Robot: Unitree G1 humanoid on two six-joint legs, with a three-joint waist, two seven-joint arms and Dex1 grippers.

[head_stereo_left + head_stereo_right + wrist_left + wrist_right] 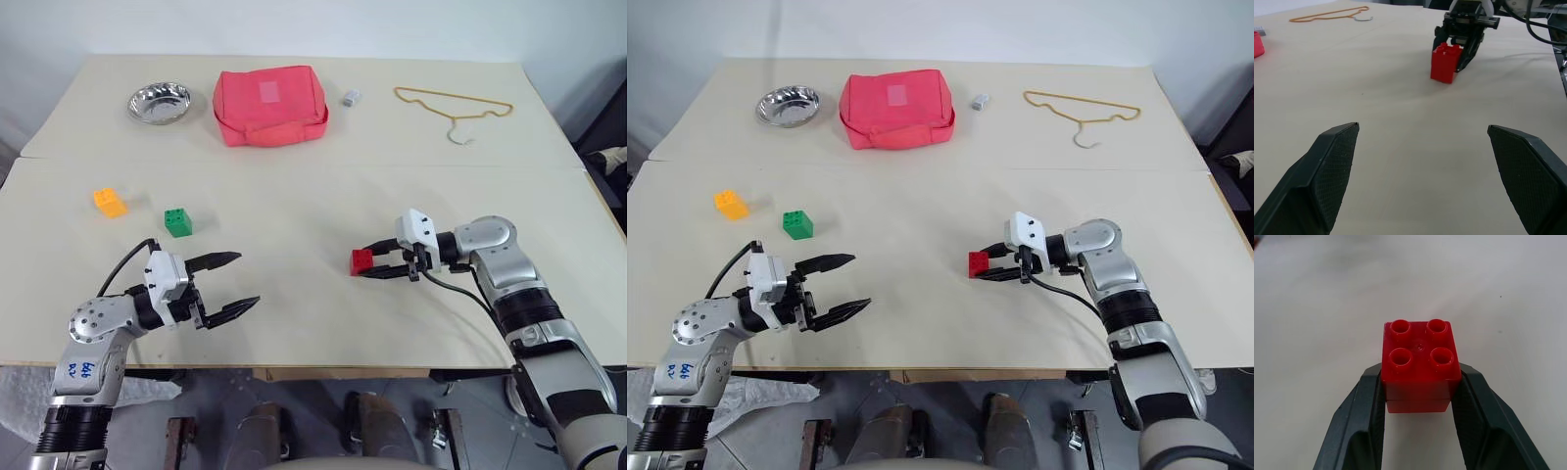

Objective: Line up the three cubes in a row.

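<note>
Red pouch was cut off at left edge of left wrist frame; small grey block upper left too small to resolve.

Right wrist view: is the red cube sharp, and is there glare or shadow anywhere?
Right wrist view: red cube sharp, studs crisp, small highlights on its top. Left wrist view: the near fingers are soft-edged. Left eye view: even light, faint shadows under both grippers, bright reflections in the metal bowl.

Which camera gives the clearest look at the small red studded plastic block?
The right wrist view: the small red studded plastic block sits close up, four studs visible, clamped between the right hand's fingers. The left wrist view shows it farther off; both eye views show it small.
</note>
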